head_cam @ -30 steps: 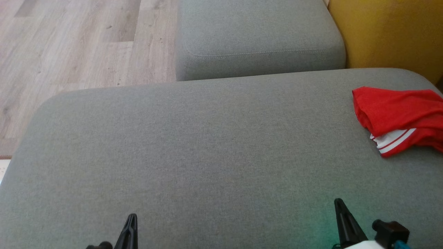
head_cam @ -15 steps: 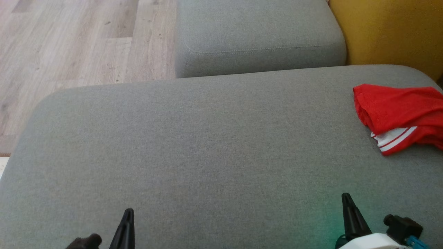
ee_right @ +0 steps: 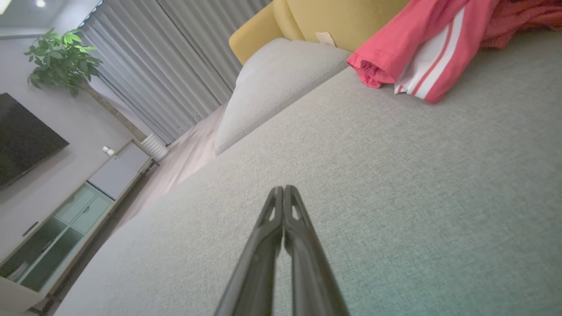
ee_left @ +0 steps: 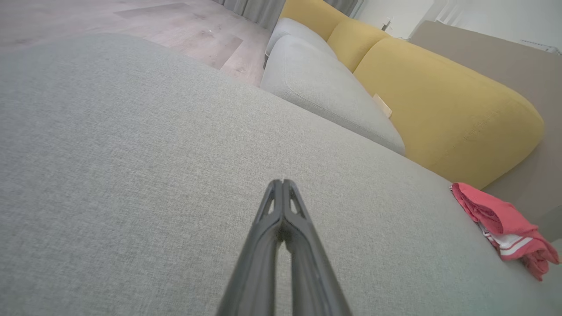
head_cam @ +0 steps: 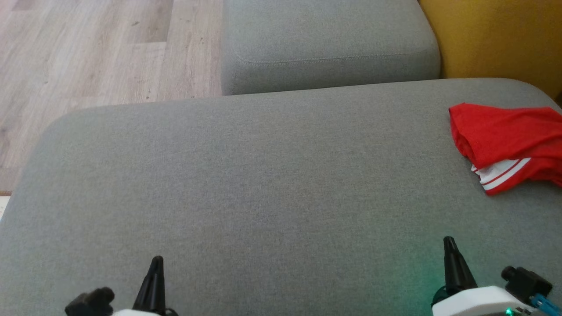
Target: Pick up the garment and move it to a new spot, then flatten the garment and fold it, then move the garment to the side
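Observation:
The garment, red with white stripes, lies crumpled at the far right of the grey cushion; it also shows in the left wrist view and the right wrist view. My left gripper hovers over the cushion's near left part, shut with nothing in it, fingertips pressed together. Over the near right part, my right gripper is shut and empty too, well short of the garment.
A second grey cushion lies beyond, with yellow backrests to its right. Wooden floor runs past the cushion's left edge. The right wrist view shows grey curtains, a plant and a low cabinet.
The head view has shifted slightly. Both grippers have advanced a little further over the cushion, still shut. The garment has not moved on the cushion.

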Robot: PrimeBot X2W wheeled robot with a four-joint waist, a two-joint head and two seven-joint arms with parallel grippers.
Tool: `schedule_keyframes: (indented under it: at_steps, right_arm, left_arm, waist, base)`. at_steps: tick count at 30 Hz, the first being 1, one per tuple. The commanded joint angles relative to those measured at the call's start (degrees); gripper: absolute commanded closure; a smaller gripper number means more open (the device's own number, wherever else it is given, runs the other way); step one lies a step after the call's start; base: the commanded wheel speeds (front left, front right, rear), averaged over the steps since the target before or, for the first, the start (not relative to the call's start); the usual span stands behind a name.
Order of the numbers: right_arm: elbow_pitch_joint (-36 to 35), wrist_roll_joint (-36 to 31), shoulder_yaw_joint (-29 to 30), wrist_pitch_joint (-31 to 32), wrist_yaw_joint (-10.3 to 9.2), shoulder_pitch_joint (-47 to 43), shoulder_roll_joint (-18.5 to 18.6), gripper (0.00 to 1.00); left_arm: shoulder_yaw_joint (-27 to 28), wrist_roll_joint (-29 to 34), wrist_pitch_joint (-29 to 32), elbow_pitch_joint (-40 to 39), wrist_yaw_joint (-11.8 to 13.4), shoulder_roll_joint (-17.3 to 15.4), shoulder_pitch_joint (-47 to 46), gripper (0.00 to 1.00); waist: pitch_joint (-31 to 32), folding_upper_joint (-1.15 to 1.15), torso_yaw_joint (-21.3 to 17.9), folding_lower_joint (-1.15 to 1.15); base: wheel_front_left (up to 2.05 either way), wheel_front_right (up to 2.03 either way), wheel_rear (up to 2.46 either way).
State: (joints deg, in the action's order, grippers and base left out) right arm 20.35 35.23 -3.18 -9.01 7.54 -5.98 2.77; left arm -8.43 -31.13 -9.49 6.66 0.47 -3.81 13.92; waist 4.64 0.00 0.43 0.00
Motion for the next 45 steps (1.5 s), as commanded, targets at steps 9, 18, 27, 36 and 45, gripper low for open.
schedule_keyframes:
  at_steps: [9, 18, 27, 36, 45]
  right_arm:
    - [-2.58, 6.87, 0.79, 1.58, -0.02, 4.16, 0.90, 1.00]
    - [-3.03, 12.85, 1.58, 3.00, -0.02, 5.07, 0.98, 1.00]
    - [-3.47, 18.80, 2.41, 4.45, -0.03, 5.97, 1.03, 1.00]
    - [-3.87, 24.06, 3.17, 5.75, -0.03, 6.78, 1.06, 1.00]
    - [-4.31, 29.97, 4.04, 7.23, -0.04, 7.69, 1.08, 1.00]
  left_arm:
    - [2.26, -7.40, 1.38, -0.80, -1.09, -1.01, -4.86, 1.00]
    - [3.29, -13.96, 2.72, 0.10, -1.89, -1.09, -6.58, 1.00]
    - [4.38, -20.48, 4.10, 1.02, -2.68, -1.14, -8.31, 1.00]
    - [5.39, -26.21, 5.35, 1.84, -3.38, -1.16, -9.84, 1.00]
    - [6.55, -32.66, 6.80, 2.78, -4.17, -1.15, -11.58, 1.00]
  waist:
    - [-0.50, 0.00, -0.04, 0.00]
    - [-1.00, 0.00, -0.09, 0.00]
    - [-1.50, 0.00, -0.13, 0.00]
    - [-1.94, 0.00, -0.17, 0.00]
    - [-2.44, 0.00, -0.22, 0.00]
  base:
    - [0.00, 0.00, 0.00]
    - [0.00, 0.00, 0.00]
    - [0.00, 0.00, 0.00]
    - [0.00, 0.00, 0.00]
    - [0.00, 0.00, 0.00]
